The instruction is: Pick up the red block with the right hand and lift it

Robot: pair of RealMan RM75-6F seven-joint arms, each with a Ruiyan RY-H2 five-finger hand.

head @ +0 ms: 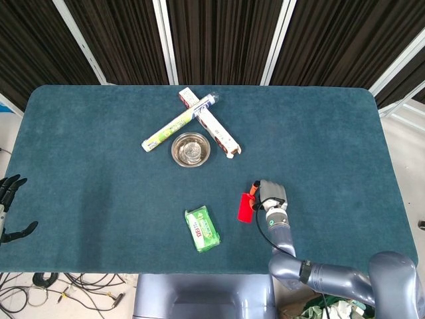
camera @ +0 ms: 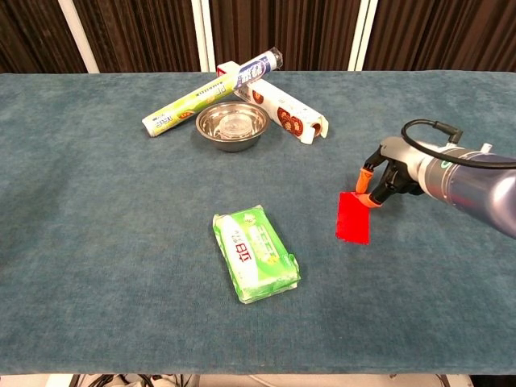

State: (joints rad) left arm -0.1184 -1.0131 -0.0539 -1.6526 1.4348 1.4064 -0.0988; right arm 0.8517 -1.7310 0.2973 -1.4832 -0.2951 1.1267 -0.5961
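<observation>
Right hand pinches the red block by its top corner; block rests tilted just below the fingertips, still on the table. Grip looks marginal: raise slowly, straight up, no wrist twist.

A robotics lab test station

A teal felt-covered tabletop is backed by black pleated curtains on white frame bars; loose cables are seen on the floor.

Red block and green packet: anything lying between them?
Nothing. Bare blue cloth separates the red block, which the right hand holds, from the green packet; clearest in chest view.
</observation>
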